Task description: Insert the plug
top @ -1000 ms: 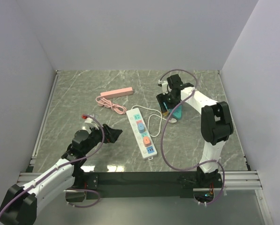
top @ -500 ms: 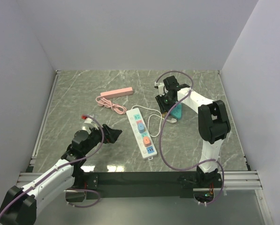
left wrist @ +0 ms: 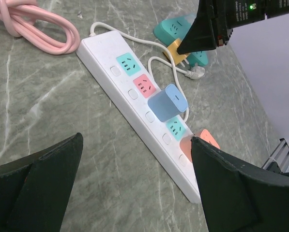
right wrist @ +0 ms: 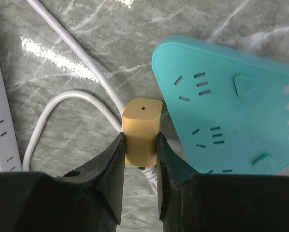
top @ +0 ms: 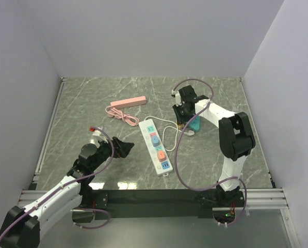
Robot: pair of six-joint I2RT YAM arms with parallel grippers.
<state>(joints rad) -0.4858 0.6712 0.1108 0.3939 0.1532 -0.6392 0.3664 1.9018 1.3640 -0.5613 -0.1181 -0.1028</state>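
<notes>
A small yellow plug (right wrist: 142,125) lies on the table among loops of white cable (right wrist: 71,48), right beside a teal power strip (right wrist: 231,111). My right gripper (right wrist: 140,142) is shut on this plug, one finger pressed on each side. From above, the right gripper (top: 186,117) is low over the teal power strip (top: 195,124). A white power strip (top: 157,147) lies mid-table with a blue plug (left wrist: 167,102) and an orange plug (left wrist: 205,139) in it. My left gripper (left wrist: 136,140) hovers open left of the strip's middle, holding nothing.
A pink power strip (top: 128,102) and its coiled pink cable (top: 122,114) lie at the back left. The white strip's cable (left wrist: 159,60) loops toward the teal strip (left wrist: 175,29). Grey walls enclose the table on three sides.
The right gripper's jaws have closed onto the yellow plug and the wrist has shifted slightly left. The left arm has not moved.
</notes>
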